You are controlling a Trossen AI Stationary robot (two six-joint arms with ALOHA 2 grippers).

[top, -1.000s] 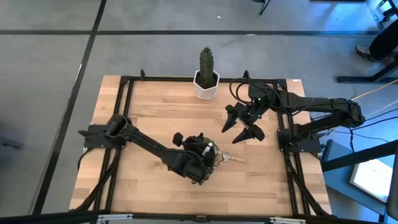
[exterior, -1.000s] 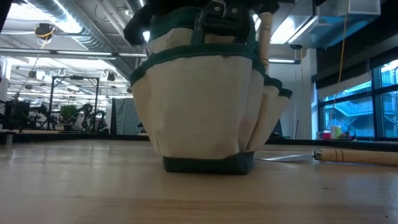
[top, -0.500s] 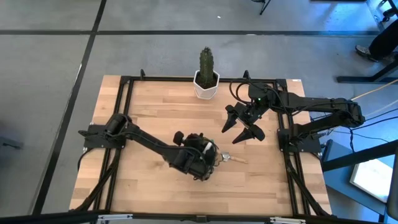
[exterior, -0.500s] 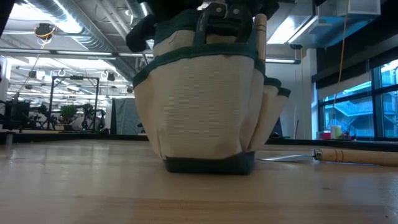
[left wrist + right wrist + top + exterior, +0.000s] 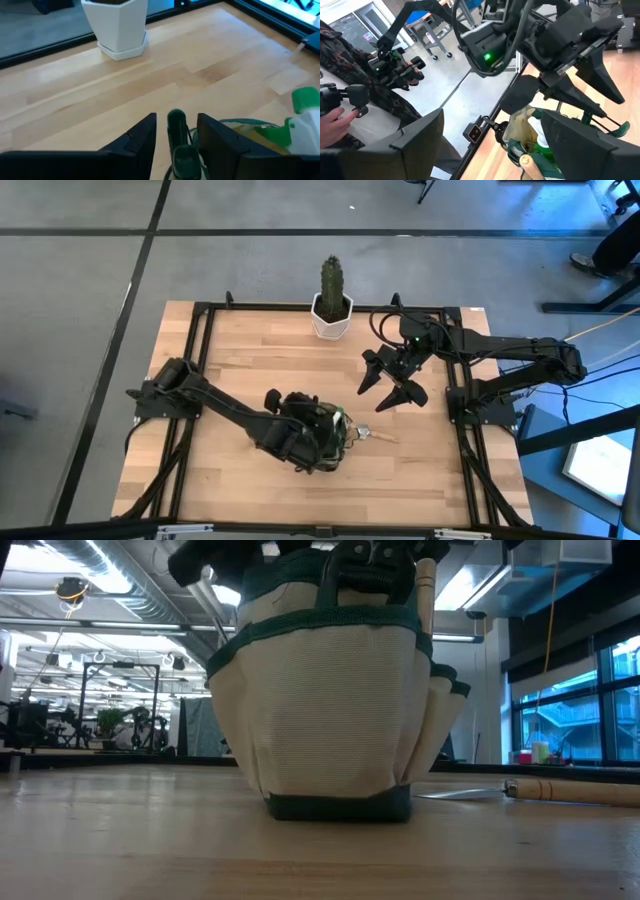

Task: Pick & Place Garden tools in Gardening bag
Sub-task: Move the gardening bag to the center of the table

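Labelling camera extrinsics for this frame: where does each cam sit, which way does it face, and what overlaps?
High: overhead, slanting down; table, both arms, gardening bag under the left claw, right claw waiting apart.
Low: tabletop height, level across; bag fills it, wooden-handled tool lying beside it.
Left wrist: on the left arm, past its own open fingers, a green tool handle between them; white pot beyond.
Right wrist: past its own open fingers toward the left arm over the bag.
Shared: all four see the bag.
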